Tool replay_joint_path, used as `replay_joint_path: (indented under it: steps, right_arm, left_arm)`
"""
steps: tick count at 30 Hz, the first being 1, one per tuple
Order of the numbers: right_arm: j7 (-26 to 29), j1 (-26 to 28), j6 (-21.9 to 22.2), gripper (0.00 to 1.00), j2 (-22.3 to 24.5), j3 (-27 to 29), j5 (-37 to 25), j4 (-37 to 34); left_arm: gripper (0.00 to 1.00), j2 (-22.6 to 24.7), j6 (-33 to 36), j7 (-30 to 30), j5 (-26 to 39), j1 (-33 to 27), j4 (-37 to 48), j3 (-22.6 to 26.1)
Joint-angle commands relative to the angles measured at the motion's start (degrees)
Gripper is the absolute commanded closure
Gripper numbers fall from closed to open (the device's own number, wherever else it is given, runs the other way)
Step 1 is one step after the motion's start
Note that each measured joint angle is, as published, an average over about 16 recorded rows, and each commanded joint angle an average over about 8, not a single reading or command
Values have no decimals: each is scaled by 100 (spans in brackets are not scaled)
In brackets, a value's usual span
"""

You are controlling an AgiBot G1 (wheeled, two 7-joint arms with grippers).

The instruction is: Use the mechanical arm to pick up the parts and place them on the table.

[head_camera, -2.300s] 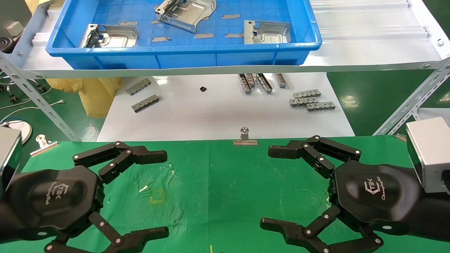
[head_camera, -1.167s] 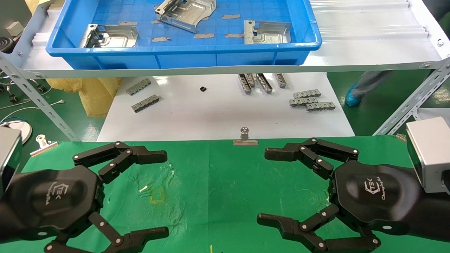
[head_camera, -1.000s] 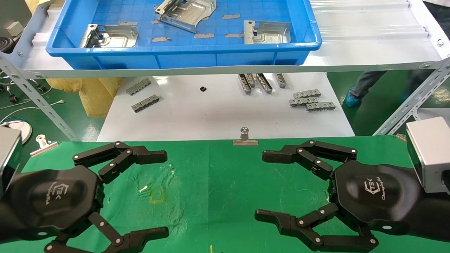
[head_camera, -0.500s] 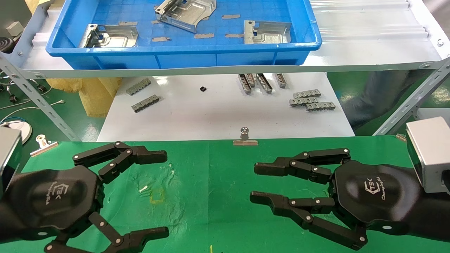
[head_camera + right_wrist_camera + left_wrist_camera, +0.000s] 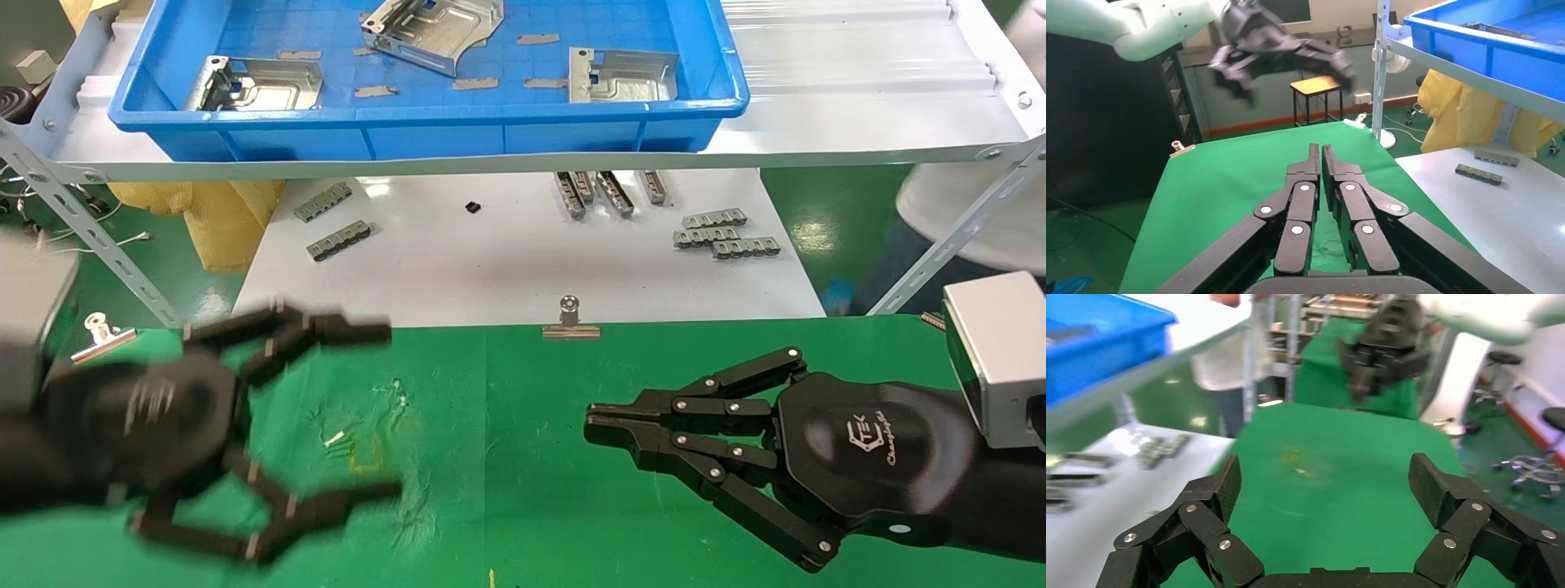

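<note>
Black hexagonal palm; white "TEK" logo; silver wrist box

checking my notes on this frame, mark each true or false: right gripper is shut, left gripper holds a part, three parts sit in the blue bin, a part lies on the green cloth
1. The right gripper is shut. True; its fingers meet with nothing between them.
2. The left gripper holds a part. False; it is open and empty above the green cloth.
3. Three parts sit in the blue bin. True.
4. A part lies on the green cloth. False; no part is on it, all three are in the bin.
</note>
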Motion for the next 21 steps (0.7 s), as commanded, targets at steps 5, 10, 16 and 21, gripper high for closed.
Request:
replay_joint_path:
  steps: [5,10,16,21]
  right_arm:
    - [0,0,0,100,0,0,0,0]
    - [0,0,0,100,0,0,0,0]
    - [0,0,0,100,0,0,0,0]
    - [0,0,0,100,0,-1,0,0]
  left_arm:
    - [0,641,-321,-322,724,-1272,806,344]
    - [0,1514,-637,-208,1427,-2444,2241,700]
    - [0,2440,-1366,188,2112,-3495,4103,992]
    - [0,3104,-2502,458,2437,-3963,5404,1086]
